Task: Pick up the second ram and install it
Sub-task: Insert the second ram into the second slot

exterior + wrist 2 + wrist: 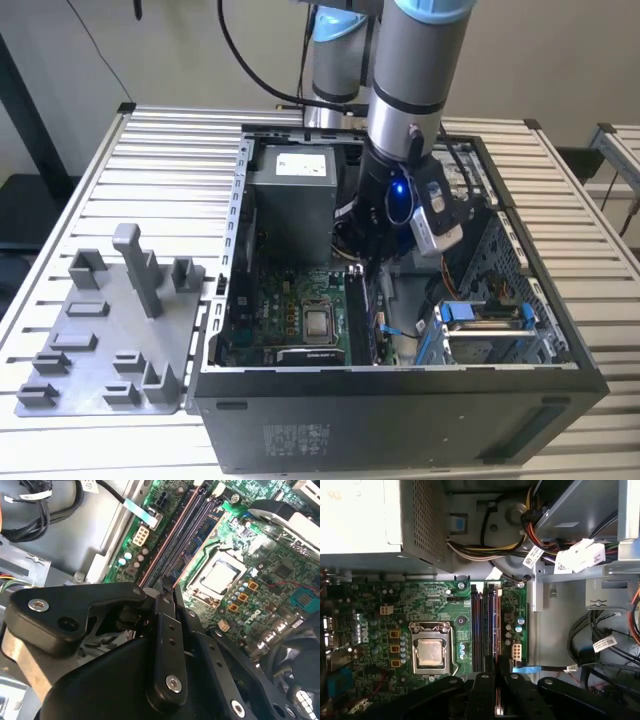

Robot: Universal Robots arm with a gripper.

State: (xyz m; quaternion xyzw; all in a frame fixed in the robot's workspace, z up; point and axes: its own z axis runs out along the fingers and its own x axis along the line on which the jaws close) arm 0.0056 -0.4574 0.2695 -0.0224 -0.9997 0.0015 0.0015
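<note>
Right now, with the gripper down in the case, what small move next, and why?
Probably a short, straight press down. The gripper looks shut on the near end of the second ram, which stands edge-on along its slot on the motherboard, apparently lined up; whether it is fully seated I cannot tell.

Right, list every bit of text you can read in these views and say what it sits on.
Only one marking can be quoted as it reads.
white label on the power supply, exterior view: too blurred to read.
pale print on the computer case: too small to read.
white cable tags, first wrist view: dark marks, unreadable.
motherboard markings, first wrist view: "DELL"; the rest too small to read.
</note>
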